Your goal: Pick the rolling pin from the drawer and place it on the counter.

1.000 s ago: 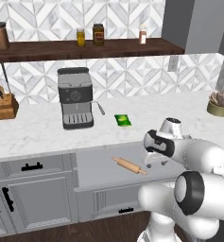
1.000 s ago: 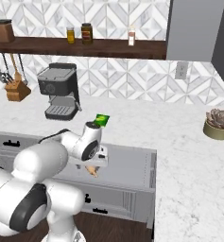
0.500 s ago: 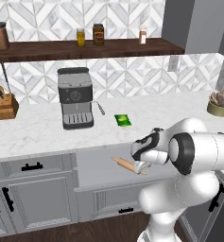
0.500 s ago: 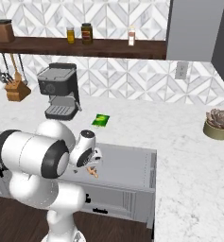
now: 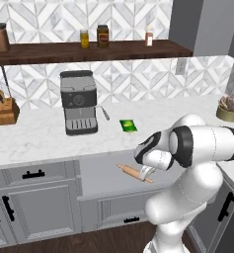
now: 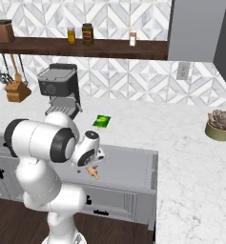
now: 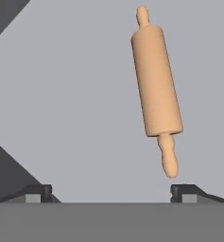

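The rolling pin (image 5: 135, 173) lies slantwise on the grey floor of the open drawer (image 5: 98, 168), below the white marble counter (image 5: 39, 136). My gripper (image 5: 147, 171) hovers low over the pin's right end, pointing down into the drawer. In the hand view the rolling pin (image 7: 157, 90) is right of centre, its near handle just above the right fingertip (image 7: 183, 190). The gripper (image 7: 112, 191) is open with nothing between its fingers. In the right base view the hand (image 6: 90, 164) covers most of the pin; one end (image 6: 93, 173) shows.
A coffee machine (image 5: 79, 101) and a green packet (image 5: 128, 125) stand on the counter behind the drawer. A knife block (image 5: 5, 109) is at far left, a potted plant (image 5: 229, 107) at far right. A dark shelf (image 5: 89, 50) carries jars.
The arm's elbow has risen, bringing the gripper from farther right above the drawer to just over the rolling pin's right end. The pin and drawer have not moved.
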Available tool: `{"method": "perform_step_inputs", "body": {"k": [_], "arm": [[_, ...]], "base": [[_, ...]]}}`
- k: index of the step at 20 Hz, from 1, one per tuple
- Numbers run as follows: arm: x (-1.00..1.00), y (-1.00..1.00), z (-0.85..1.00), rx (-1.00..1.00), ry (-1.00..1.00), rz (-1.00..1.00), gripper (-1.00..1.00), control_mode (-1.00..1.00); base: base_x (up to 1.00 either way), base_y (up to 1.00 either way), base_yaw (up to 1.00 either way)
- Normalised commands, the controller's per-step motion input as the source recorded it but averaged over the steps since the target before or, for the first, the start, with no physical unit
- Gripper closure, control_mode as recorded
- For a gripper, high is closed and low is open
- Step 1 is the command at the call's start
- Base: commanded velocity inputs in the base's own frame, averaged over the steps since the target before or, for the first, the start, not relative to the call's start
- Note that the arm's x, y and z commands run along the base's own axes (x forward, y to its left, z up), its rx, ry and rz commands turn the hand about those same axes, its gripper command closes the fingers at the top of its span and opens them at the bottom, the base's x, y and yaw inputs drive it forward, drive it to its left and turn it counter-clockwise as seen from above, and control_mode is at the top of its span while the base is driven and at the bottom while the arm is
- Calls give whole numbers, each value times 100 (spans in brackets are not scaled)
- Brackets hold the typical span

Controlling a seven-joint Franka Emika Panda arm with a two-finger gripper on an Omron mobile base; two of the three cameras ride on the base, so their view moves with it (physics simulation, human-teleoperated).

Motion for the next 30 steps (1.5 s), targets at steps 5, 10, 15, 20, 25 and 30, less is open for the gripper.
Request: {"method": "perform_step_inputs", "body": {"k": [5, 10, 15, 20, 25, 30], "arm": [[0, 1, -37, 0, 4, 0, -100, -100], [21, 0, -30, 0, 0, 0, -100, -100], [30, 0, -11, 0, -1, 0, -100, -100], [48, 0, -22, 0, -7, 0, -100, -100], [51, 0, -9, 3, 0, 0, -100, -100], [6, 0, -44, 0, 1, 0, -100, -100]], "base": [[0, 0, 0], [0, 0, 0], [0, 0, 0], [0, 0, 0], [0, 0, 0], [0, 0, 0]]}}
